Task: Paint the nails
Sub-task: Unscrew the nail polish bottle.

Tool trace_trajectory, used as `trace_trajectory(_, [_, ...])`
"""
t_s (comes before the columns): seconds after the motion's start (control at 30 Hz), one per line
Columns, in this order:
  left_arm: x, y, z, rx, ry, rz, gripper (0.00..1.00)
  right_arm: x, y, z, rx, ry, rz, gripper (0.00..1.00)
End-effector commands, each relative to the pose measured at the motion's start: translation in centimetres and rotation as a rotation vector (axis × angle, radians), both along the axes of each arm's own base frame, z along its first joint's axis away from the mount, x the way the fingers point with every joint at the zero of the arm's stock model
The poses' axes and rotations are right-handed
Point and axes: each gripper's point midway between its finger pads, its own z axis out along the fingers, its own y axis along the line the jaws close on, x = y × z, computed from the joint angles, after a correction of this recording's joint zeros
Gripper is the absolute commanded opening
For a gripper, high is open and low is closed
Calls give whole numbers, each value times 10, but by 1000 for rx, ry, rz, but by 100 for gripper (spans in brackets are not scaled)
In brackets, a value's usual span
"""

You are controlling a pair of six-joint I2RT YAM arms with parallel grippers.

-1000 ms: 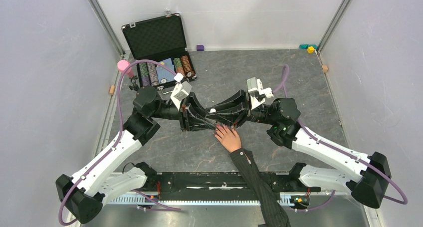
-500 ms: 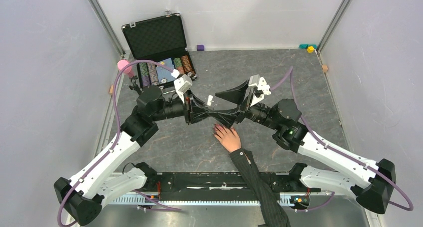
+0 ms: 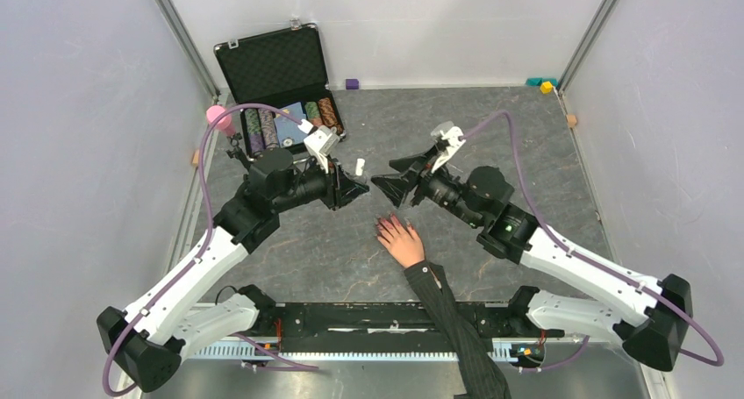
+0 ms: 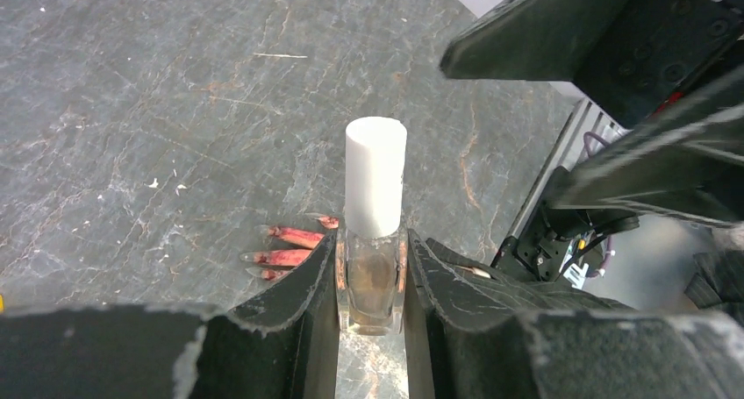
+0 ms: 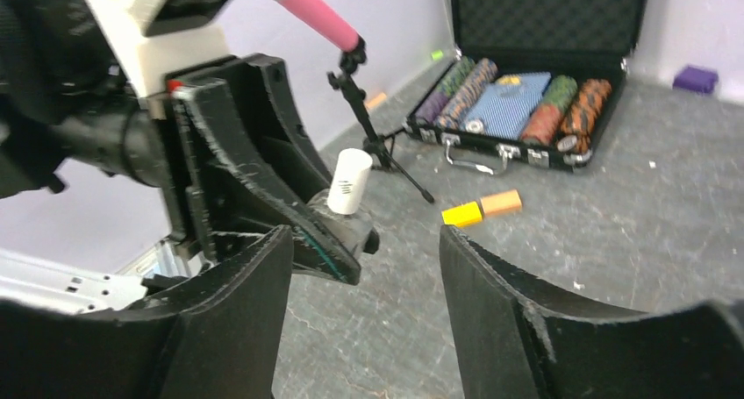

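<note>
A pale hand point(image 3: 404, 241) in a dark pinstriped sleeve lies flat on the grey table, with reddish-pink nails point(image 3: 383, 227) pointing away from the arm bases. The left wrist view shows the nails point(image 4: 282, 257) just beyond my left finger. My left gripper point(image 3: 349, 188) is shut on a small clear bottle point(image 4: 372, 281) with a white cap point(image 4: 375, 175), held upright above and to the left of the hand. My right gripper point(image 3: 391, 183) is open and empty, facing the bottle point(image 5: 348, 181) from a short gap; its jaws point(image 5: 364, 241) stand wide apart.
An open black case point(image 3: 279, 66) with poker chips point(image 5: 526, 101) sits at the back left, beside a pink-tipped item on a small stand point(image 3: 219, 118). Yellow point(image 5: 462, 213) and orange point(image 5: 502, 203) blocks lie near the case. More small blocks lie along the back wall point(image 3: 353, 83).
Both arms have drawn back and apart from over the hand. The right gripper has opened and let go near the bottle's cap; the left keeps the bottle and has carried it back and left.
</note>
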Motion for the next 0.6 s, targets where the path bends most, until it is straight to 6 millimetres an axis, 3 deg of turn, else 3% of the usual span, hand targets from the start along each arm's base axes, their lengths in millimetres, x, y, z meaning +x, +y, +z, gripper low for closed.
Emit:
trace_trajectory(0.0, [5,0,18,1,-61,11,2,14,7,1,-43,78,-46,65])
trace_trajectory(0.33, [5,-1,15,7,-46,2,2,6,28,9,23,70,57,57])
trace_trajectory(0.57, [4,-2,15,5,-46,-9,2,8,38,10,35,76,78,47])
